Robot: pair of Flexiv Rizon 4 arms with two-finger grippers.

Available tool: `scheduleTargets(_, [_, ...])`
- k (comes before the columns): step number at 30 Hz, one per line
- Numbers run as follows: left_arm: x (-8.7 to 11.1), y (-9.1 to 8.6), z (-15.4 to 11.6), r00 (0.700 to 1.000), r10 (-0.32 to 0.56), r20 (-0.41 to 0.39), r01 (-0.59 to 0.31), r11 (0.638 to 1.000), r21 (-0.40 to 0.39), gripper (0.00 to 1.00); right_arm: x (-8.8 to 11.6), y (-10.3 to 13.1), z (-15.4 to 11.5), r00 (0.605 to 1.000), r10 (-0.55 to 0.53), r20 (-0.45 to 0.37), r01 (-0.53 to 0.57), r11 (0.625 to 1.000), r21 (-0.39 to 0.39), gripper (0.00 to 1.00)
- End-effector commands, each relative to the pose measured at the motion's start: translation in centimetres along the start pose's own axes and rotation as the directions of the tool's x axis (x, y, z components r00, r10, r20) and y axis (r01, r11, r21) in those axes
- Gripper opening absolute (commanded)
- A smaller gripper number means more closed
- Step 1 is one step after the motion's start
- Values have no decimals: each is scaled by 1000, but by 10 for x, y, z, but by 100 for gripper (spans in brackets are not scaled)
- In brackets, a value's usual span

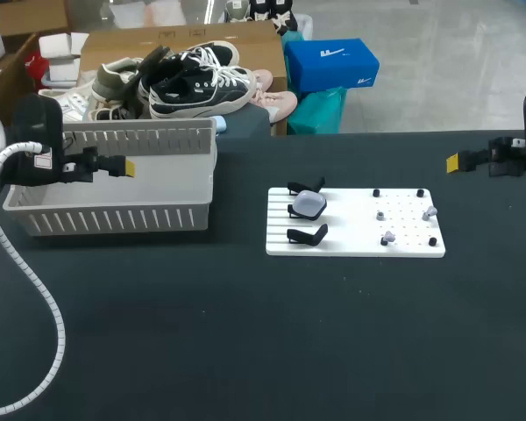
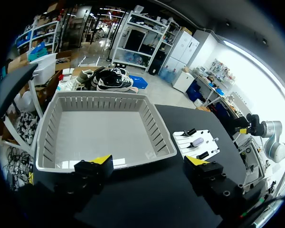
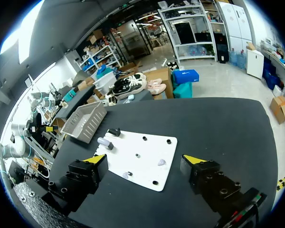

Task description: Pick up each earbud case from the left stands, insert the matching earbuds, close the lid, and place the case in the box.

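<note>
Black table (image 1: pixel 245 333), white board (image 1: pixel 351 239) at centre. Small rounded pale earbud case (image 1: pixel 309 204) rests on middle of three black stands (image 1: pixel 308 234), at board's left end. Tiny earbuds (image 1: pixel 430 211) on board's right part. Grey slatted box (image 1: pixel 114 213) left of board.

Left claw (image 2: pixel 148 161) spread wide, empty, by box rim. Right claw (image 3: pixel 143 159) spread wide, empty, well apart from board.

Case likely light, hard, smooth, slippery. Best hold: across body's sides, below lid seam, gentle squeeze.
</note>
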State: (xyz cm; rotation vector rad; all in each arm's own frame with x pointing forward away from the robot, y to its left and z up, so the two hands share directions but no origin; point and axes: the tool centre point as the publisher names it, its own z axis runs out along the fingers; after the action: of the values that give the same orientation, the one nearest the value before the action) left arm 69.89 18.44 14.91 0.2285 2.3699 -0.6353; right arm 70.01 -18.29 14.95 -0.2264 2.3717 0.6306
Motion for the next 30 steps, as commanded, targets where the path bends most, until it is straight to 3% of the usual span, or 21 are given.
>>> scheduleTargets(1, [-1, 0, 0, 1000, 0, -6, 0, 1000, -2, 100, 0, -1, 0, 1000, -1, -1, 1, 1000, -1, 100])
scheduleTargets(29, [-1, 0, 0, 1000, 0, -6, 0, 1000, -2, 100, 0, -1, 0, 1000, -1, -1, 1, 1000, -1, 100])
scheduleTargets(30, [-3, -3, 5, 999, 48, 9, -48, 999, -3, 100, 0, -1, 0, 1000, -1, -1, 1, 1000, -1, 100])
